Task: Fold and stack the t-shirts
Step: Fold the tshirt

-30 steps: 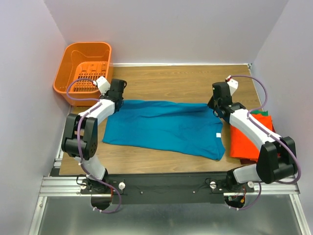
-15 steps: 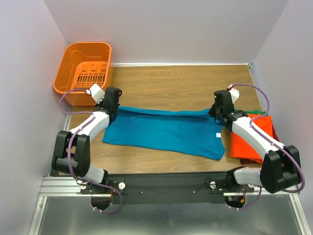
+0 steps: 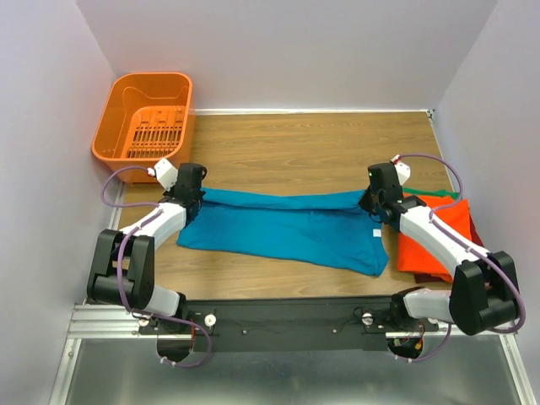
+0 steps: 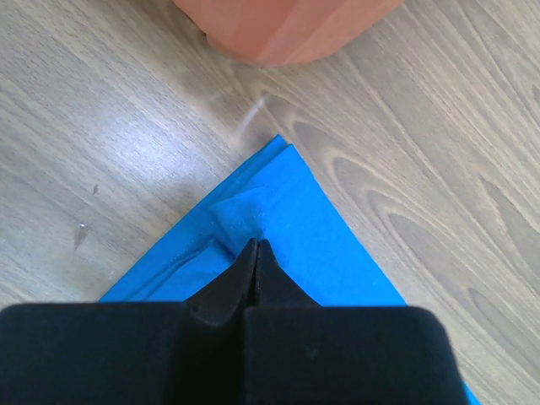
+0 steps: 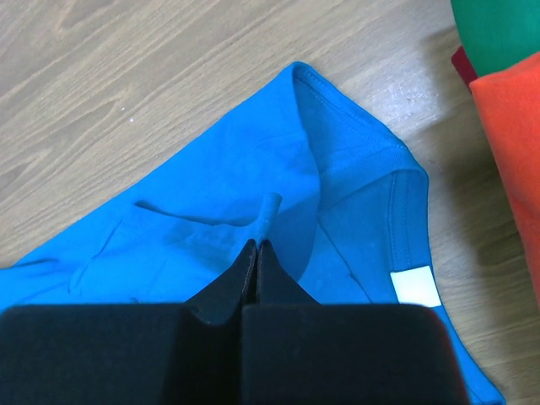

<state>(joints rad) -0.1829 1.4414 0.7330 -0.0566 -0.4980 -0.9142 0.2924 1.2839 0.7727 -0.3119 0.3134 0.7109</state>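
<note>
The teal-blue t-shirt (image 3: 283, 229) lies across the middle of the table, its far edge lifted and drawn toward the near side. My left gripper (image 3: 191, 187) is shut on its far left corner (image 4: 253, 221). My right gripper (image 3: 377, 201) is shut on a pinch of cloth near the collar (image 5: 268, 211), beside the white neck tag (image 5: 413, 287). An orange t-shirt (image 3: 437, 236) lies folded at the right, on top of a green one (image 3: 447, 194) and a dark red one (image 3: 474, 229).
An orange plastic slotted basket (image 3: 143, 114) stands at the far left corner, partly off the table; its base shows in the left wrist view (image 4: 278, 25). Bare wood (image 3: 304, 143) lies behind the shirt. Grey walls close in on both sides.
Both grippers have pulled the teal shirt's far edge toward the near side, folding it over itself. The shirt now looks narrower front to back.
</note>
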